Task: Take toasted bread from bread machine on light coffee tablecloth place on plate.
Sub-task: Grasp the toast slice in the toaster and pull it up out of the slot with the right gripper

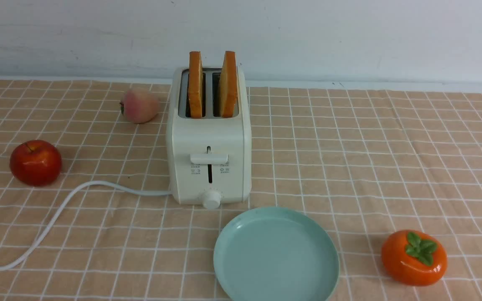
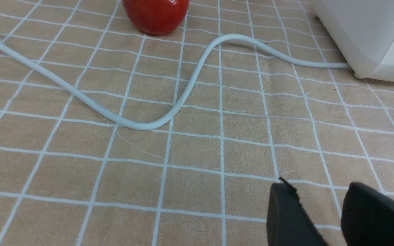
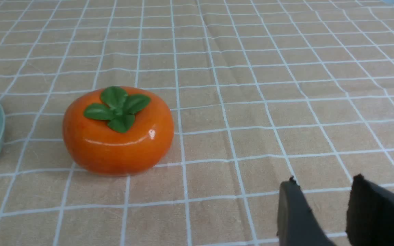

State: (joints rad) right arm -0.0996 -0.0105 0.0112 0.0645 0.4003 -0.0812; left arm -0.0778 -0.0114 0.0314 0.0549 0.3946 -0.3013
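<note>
The left gripper (image 2: 320, 208) hangs low over the light coffee tablecloth (image 1: 370, 159), a tan-peach cloth with a grid of thin white lines. Its two black fingers (image 2: 286, 215) are parted, with only cloth showing in the gap. Beyond it sits a glossy round red apple (image 1: 35, 162), and a white power cord (image 1: 57, 213) snakes across the cloth to the side of the bread machine (image 1: 209, 159), a cream-white boxy two-slot toaster with a grey top, front lever and round knob. A pinkish peach-like fruit (image 1: 139, 105) sits near its rear left corner. The toasted bread (image 1: 195, 85), two thick square slices with orange-brown crusts, stands in the slots with the tops sticking out; the right slice (image 1: 228, 83) leans slightly. Just in front of the toaster, a little to the right, lies the round pale mint-green plate (image 1: 276, 255). Further right sits a shiny orange persimmon with green leaves (image 1: 414, 258). The right gripper (image 3: 323, 205) hovers low near it, black fingers (image 3: 296, 215) likewise apart, gripping nothing
</note>
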